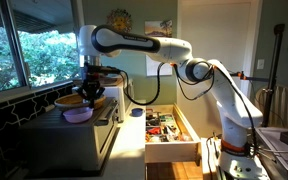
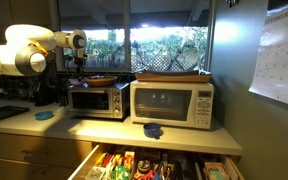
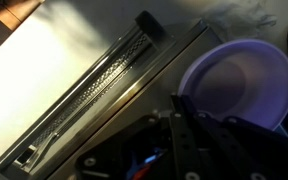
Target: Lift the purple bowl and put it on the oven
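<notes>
- Daylight is coming through the windows [image 1: 14,50] behind a kitchen counter [image 2: 114,130], where the arm is reaching over the appliances.
- The purple bowl [image 1: 77,115] is sitting, as far as I can judge, on the flat top of the oven [image 1: 79,140], near its front edge. In the wrist view it [image 3: 239,85] is showing upright and empty.
- The gripper [image 1: 91,95] is hanging just above and behind the bowl with its jaws clenched together. In the wrist view the gripper [image 3: 189,112] is lying right at the bowl's near rim, but whether it is pinching that rim or only touching it I cannot tell.
- The bowl is looking like thin, smooth plastic, so it is probably going to be light, fairly stiff and a little slippery. It is unlikely to break, but it is likely to skid or tip if nudged.
- The rim is looking like the only sensible hold: one finger inside, one outside, squeezing the wall on the side nearest the wrist.
- A brown wooden bowl [image 1: 69,100] is standing just beside it on the same top, so any move is calling for care not to knock it.
- A white microwave [image 2: 172,105] is standing next to the oven [image 2: 96,100], and a drawer [image 1: 172,152] below the counter is hanging open, full of small items.
</notes>
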